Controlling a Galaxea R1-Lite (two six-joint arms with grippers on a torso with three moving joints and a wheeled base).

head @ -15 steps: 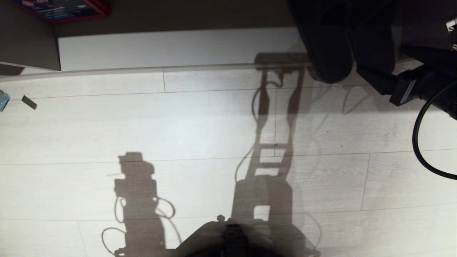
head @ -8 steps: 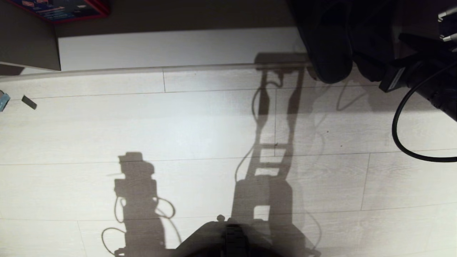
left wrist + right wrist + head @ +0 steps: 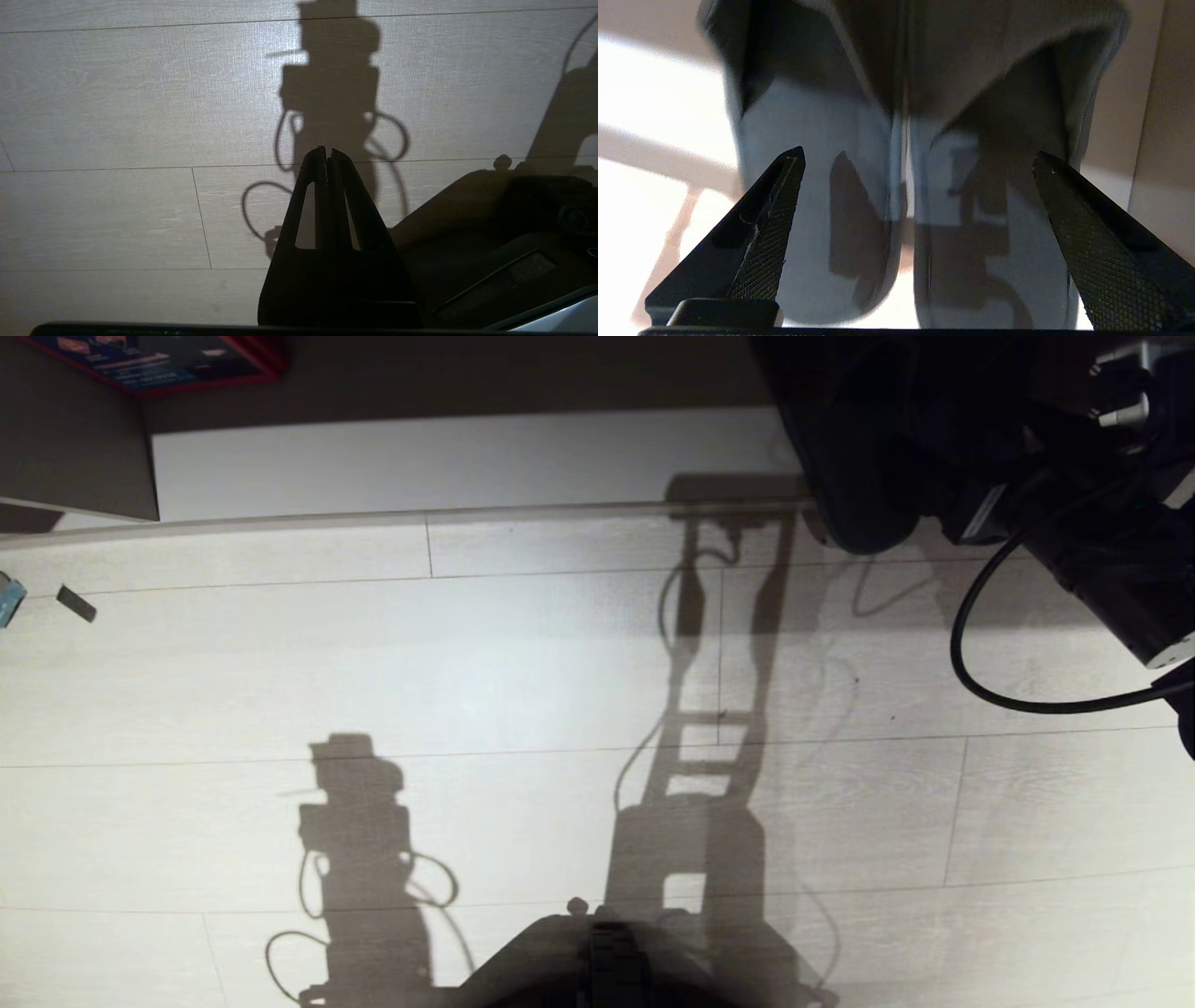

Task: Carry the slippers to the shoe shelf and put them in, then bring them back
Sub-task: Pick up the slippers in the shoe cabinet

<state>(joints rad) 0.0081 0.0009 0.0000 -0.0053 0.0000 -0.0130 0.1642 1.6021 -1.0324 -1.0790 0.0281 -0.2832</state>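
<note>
The slippers (image 3: 854, 476), a dark pair lying side by side, rest at the front of the shoe shelf (image 3: 467, 462), heels sticking out over its pale base edge at the top right of the head view. My right arm (image 3: 1092, 551) reaches in towards them from the right. In the right wrist view the right gripper (image 3: 917, 154) is open wide, one finger beside each outer edge of the slippers (image 3: 808, 210), with nothing gripped. My left gripper (image 3: 327, 150) hangs shut and empty over the floor, outside the head view.
A grey-brown upright panel (image 3: 75, 457) stands at the shelf's left, with a red-edged box (image 3: 159, 359) behind it. A small dark scrap (image 3: 75, 603) lies on the pale plank floor at the left. My base (image 3: 607, 952) shows at the bottom, and a black cable (image 3: 990, 681) loops under the right arm.
The right arm has swung leftwards and in towards the slippers, and its cable loop came with it. The slippers and the left arm have stayed put.
</note>
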